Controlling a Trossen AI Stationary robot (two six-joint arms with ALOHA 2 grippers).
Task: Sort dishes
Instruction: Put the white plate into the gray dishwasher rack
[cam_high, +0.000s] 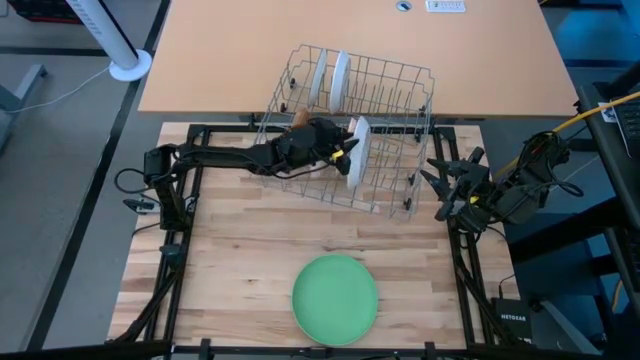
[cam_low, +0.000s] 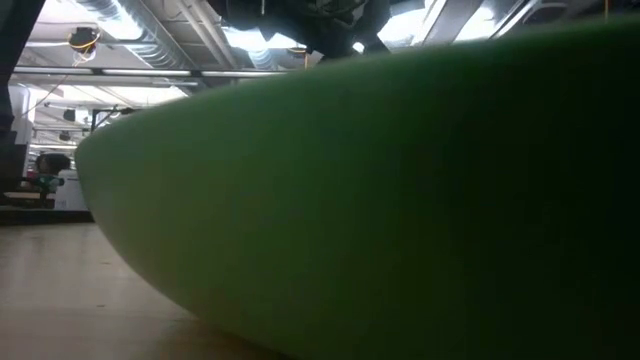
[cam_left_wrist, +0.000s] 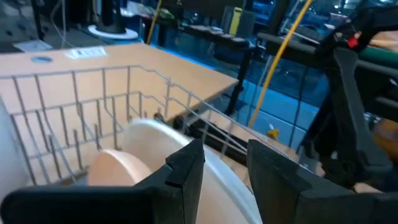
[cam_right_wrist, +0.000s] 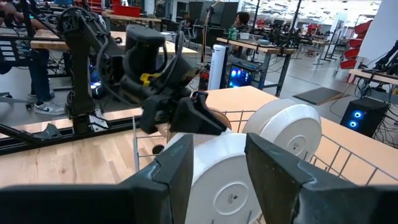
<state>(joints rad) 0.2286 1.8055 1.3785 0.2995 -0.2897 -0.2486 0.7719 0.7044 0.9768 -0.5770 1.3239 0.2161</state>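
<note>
Overhead ceiling lights wash the desk (cam_high: 250, 260) evenly from above, leaving only soft shadows. At tabletop height the green plate (cam_low: 400, 190) sits so near the lens that it blurs into a dim mass, with bright ceiling glare behind it. Both wrist views are soft, their near dark fingers out of focus.

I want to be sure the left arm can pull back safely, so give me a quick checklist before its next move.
1. Left gripper open: ok, a gap shows between its fingers.
2. White plate standing in the wire rack: ok, upright on edge.
3. Plate free of the fingers: cannot tell, they sit right at its rim.
4. Right gripper out of the way: ok, at the rack's right edge, holding nothing.
5. Green plate still to be sorted: not ok, flat on the table.
</note>
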